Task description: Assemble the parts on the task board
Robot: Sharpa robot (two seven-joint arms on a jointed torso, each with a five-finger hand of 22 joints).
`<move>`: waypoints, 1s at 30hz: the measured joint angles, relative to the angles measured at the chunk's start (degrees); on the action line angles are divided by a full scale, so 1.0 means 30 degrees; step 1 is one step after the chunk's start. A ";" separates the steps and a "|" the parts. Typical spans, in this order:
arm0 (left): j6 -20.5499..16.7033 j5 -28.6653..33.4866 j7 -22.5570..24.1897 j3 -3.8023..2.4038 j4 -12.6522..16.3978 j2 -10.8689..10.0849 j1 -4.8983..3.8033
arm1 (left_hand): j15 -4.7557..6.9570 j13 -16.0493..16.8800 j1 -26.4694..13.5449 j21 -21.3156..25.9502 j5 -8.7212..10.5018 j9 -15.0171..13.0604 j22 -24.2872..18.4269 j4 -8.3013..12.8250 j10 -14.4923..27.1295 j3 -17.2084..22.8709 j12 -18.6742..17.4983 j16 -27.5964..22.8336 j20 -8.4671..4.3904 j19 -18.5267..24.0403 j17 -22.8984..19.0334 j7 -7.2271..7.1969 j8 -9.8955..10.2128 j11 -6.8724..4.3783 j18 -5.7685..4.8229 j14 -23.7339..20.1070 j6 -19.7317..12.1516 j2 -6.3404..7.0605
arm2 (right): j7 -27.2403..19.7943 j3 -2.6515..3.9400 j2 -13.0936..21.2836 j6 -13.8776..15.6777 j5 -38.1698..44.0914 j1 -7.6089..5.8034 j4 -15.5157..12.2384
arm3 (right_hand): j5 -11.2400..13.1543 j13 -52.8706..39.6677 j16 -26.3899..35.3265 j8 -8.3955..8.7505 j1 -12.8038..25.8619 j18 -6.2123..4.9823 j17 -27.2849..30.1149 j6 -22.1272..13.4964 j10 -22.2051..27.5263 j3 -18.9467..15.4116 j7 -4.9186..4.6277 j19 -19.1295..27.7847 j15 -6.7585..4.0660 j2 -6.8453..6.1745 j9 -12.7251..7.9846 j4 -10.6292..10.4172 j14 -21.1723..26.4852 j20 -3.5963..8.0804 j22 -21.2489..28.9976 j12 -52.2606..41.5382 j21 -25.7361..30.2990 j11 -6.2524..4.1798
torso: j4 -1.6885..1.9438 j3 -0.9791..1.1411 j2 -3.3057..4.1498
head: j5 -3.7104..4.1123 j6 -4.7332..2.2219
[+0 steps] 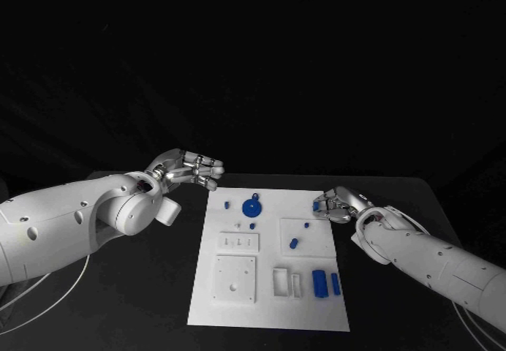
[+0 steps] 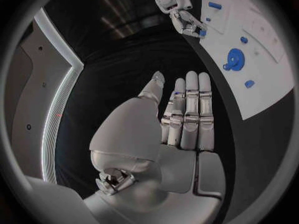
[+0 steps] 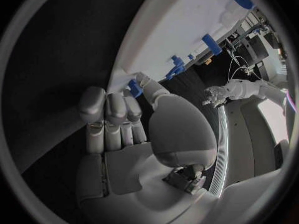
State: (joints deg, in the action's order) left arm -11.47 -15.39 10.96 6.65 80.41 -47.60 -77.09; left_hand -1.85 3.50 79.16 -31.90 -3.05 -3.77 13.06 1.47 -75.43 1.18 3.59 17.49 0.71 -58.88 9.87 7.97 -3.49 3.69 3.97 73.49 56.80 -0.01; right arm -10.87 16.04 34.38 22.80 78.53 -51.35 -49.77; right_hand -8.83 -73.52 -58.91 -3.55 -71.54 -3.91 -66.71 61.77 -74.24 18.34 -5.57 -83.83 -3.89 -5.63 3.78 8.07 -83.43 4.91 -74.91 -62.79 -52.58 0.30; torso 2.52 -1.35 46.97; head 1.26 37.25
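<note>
Head view: white task board (blue parts on it) on black table.

Table: you had a black table under everything.
Directly on it: the white task board lay flat in the middle.
Board's long sides: they ran away from you, toward the table's far edge.
Either side of the board: you saw dark tabletop.
</note>
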 measured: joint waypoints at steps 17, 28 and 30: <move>0.0076 -0.0024 -0.0060 0.0000 -0.0008 0.0000 0.0000 | 0.0000 -0.0002 0.0001 0.0000 0.0000 0.0001 0.0042 0.0000 0.0384 0.0000 0.0000 -0.0001 0.0000 0.0000 -0.0003 0.0000 0.0000 0.0162 -0.0001 0.0000 -0.0001 0.0000 | 0.0050 -0.0002 -0.0061 0.0910 -0.0044 0.0003 0.0005 | 0.1689 -0.0070 -0.0104 0.0028 -0.0077 0.0001 -0.0205 0.2456 -0.0297 0.0692 0.0396 -0.0034 -0.0406 0.1335 0.0288 0.0767 -0.0063 0.0444 0.0000 -0.0121 -0.0117 -0.0384 | -0.0015 0.0015 -0.0007 | -0.0009 0.0033; 0.0099 -0.0102 -0.0118 0.0000 -0.0003 -0.0019 0.0000 | -0.0062 -0.0003 0.0000 -0.0152 0.0000 0.0002 0.0105 0.0001 0.0481 0.0000 0.0000 0.0170 0.0071 0.0070 0.0003 0.0000 0.0000 0.0202 -0.0001 -0.0062 -0.0001 0.0000 | 0.0384 -0.0002 0.0126 0.1503 -0.0025 0.0004 -0.0759 | 0.1092 -0.0130 -0.0104 0.0101 -0.0105 0.0001 -0.0354 0.2464 -0.0298 0.0821 0.0389 -0.0033 -0.0406 0.1408 0.0286 0.1058 -0.0063 0.0442 0.0000 -0.0041 -0.0117 -0.0382 | -0.0024 0.0020 -0.0009 | 0.0026 -0.0004; 0.0106 -0.0186 -0.0174 0.0000 0.0003 -0.0031 0.0000 | 0.0082 -0.0003 0.0000 -0.0314 0.0000 0.0002 0.0197 -0.0088 0.0480 0.0004 0.0000 0.0428 -0.0009 -0.0011 0.0103 0.0000 0.0000 0.0202 0.0000 0.0084 -0.0001 0.0000 | 0.0508 -0.0002 0.0297 0.1557 -0.0024 0.0000 -0.1212 | 0.1092 -0.0131 -0.0104 0.0098 -0.0050 0.0002 -0.0353 0.2466 -0.0298 0.0820 0.0388 -0.0033 -0.0406 0.1463 0.0286 0.1058 -0.0063 0.0442 0.0000 -0.0041 -0.0117 -0.0382 | -0.0037 0.0022 -0.0016 | 0.0015 -0.0026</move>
State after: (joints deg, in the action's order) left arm -11.15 -15.95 10.44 6.65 80.42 -47.69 -77.09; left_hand -1.61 3.49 79.16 -32.84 -3.05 -3.77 13.65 1.20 -73.99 1.19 3.59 18.78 0.68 -58.91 10.18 7.97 -3.49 4.29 3.97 73.74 56.80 -0.01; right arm -9.35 16.03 35.27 27.47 78.46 -51.35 -53.40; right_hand -5.56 -73.91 -59.23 -3.26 -71.69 -3.90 -67.77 69.17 -75.14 20.80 -4.40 -83.93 -5.11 -1.24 4.64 11.24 -83.61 6.23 -74.91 -62.91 -52.93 -0.84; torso 2.41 -1.29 46.92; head 1.30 37.18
